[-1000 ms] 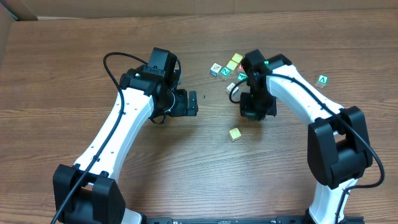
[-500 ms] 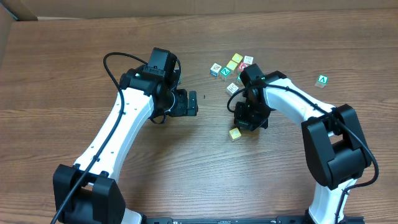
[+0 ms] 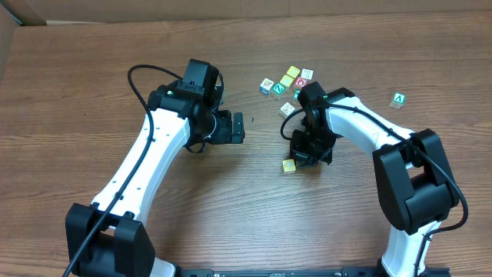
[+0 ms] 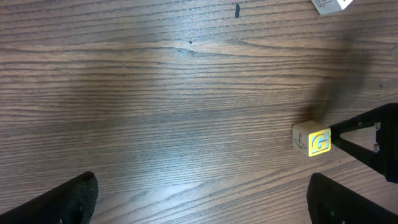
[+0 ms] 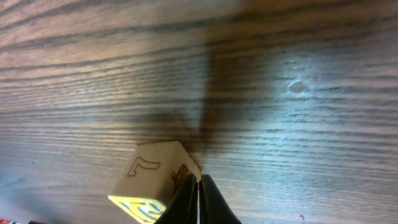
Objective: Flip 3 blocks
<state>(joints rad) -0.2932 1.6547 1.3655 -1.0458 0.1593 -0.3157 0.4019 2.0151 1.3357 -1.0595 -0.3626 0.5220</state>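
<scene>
Surface: brown wood-grain table (image 3: 92,69), grain running side to side. A pale cardboard edge (image 3: 23,11) shows at the upper left and along the top of the overhead frame; no more of the room is visible. There is a small dark fleck (image 4: 236,9) in the grain at the top of the left wrist view. The right wrist view shows a shallow dent (image 5: 298,86) at upper right and a soft shadow running up from the fingertips.

Pale yellow block (image 3: 289,165) lies just right of centre on bare wood, apart from the others. One side carries a yellow face with a blue G, another a pale face with an outlined 7.

Right gripper (image 5: 198,182): jaws pressed together with nothing between them, tips touching the block's upper right edge. Cannot tell whether the block sits flat or tipped.

Left gripper (image 4: 200,186): jaws spread wide and empty, hanging over bare wood left of centre, well apart from the block.

Upper centre: white-faced cube (image 3: 287,108) is just beside the right arm, and the green-and-white cube (image 3: 267,85) is up and left of it. A knot of yellow and red cubes (image 3: 293,73) sits near the top. Green A cube (image 3: 398,98) lies alone at upper right.
</scene>
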